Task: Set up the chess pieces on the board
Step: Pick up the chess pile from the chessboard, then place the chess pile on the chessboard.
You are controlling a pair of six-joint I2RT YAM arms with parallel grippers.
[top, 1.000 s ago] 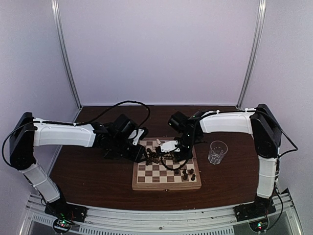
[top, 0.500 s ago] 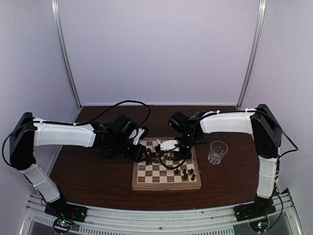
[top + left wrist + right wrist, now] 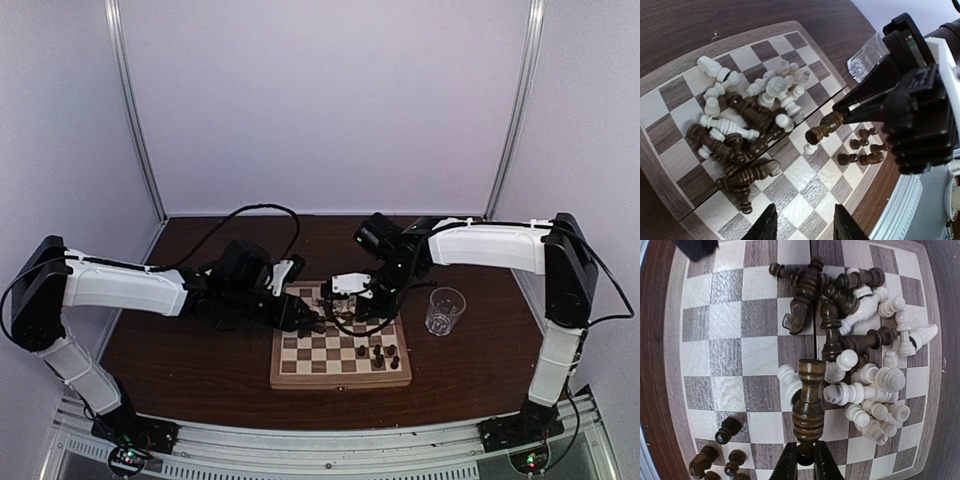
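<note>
The board [image 3: 340,382] lies at the table's middle, with a heap of dark and cream chess pieces [image 3: 745,110] lying jumbled on its far half [image 3: 860,365]. Several dark pieces [image 3: 378,352] stand near its front right corner [image 3: 720,455]. My right gripper [image 3: 805,460] is shut on the head of a dark turned piece [image 3: 809,405], which hangs above the squares beside the heap [image 3: 825,127]. My left gripper [image 3: 805,222] hovers open over bare squares at the heap's left side [image 3: 310,318], with nothing between its fingers.
A clear drinking glass [image 3: 444,310] stands on the table just right of the board [image 3: 867,57]. Both arms reach in over the board's far half, their grippers close together. Metal frame posts rise at the back corners.
My right gripper has shut on the dark piece and lifted it off the heap, its arm swinging slightly right. My left arm has slid further over the board's left edge.
</note>
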